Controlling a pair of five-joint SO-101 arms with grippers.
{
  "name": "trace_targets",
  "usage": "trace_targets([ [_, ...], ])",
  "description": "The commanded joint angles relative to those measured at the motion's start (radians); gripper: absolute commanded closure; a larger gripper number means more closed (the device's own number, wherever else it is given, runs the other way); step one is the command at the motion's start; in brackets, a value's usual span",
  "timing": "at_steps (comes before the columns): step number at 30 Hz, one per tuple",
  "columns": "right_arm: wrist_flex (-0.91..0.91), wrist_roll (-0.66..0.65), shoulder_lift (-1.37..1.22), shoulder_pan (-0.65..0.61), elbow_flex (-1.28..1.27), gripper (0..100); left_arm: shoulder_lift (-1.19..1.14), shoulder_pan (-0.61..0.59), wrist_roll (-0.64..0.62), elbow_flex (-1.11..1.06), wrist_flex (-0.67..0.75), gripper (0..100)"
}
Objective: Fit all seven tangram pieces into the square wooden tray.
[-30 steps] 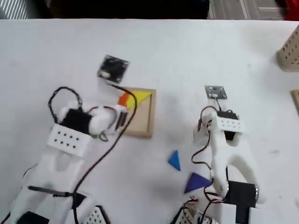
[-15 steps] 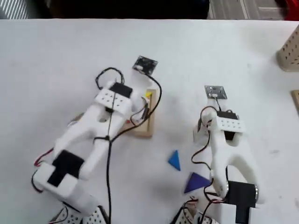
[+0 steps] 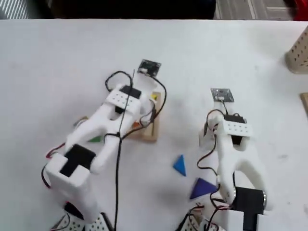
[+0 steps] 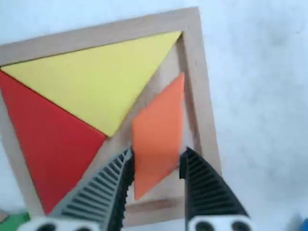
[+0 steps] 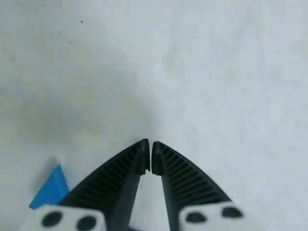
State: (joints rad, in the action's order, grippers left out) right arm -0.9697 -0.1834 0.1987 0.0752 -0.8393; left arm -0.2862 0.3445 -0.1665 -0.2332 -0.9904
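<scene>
Pinching a flat orange parallelogram [image 4: 159, 134] beside the wooden tray [image 4: 199, 72] rim, the left claw [image 4: 156, 163] hangs; the right claw [image 5: 148, 156] sits closed over open surface [image 5: 216, 57].

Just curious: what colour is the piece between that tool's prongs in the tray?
Orange. The parallelogram, in the left tool, shows best in the left wrist view.

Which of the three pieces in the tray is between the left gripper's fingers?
The orange parallelogram, by the wooden tray's rim, sits between the left gripper's fingers; the yellow triangle and red triangle lie outside that grip.
</scene>
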Motion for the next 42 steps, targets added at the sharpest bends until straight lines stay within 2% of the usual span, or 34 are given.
trace_targets([
  [1,0.012,-0.014,0.036,0.004,0.005,97.4,0.001,0.013,0.069,0.074,-0.058,86],
  [5,0.012,-0.012,0.036,0.004,0.005,97.4,-0.001,0.013,0.035,0.071,-0.069,76],
  [8,0.012,-0.011,0.036,0.004,0.005,97.4,-0.001,0.012,0.037,0.071,-0.066,75],
  [17,0.012,-0.009,0.036,0.004,0.003,97.4,0.01,0.007,0.038,0.08,-0.08,82],
  [22,0.012,-0.011,0.036,0.004,0.003,97.4,0.008,0.015,0.041,0.081,-0.086,99],
  [24,0.012,-0.012,0.036,0.004,0.003,97.4,0.008,0.012,0.041,0.081,-0.086,96],
  [26,0.012,-0.014,0.036,0.004,0.003,97.4,0.008,0.008,0.052,0.081,-0.087,98],
  [31,0.012,-0.014,0.036,-0.013,0.003,97.4,0.008,0.059,0.207,0.071,-0.129,98],
  [42,0.012,-0.014,0.036,-0.018,0.003,97.4,0.01,0.071,0.221,0.071,-0.143,98],
])
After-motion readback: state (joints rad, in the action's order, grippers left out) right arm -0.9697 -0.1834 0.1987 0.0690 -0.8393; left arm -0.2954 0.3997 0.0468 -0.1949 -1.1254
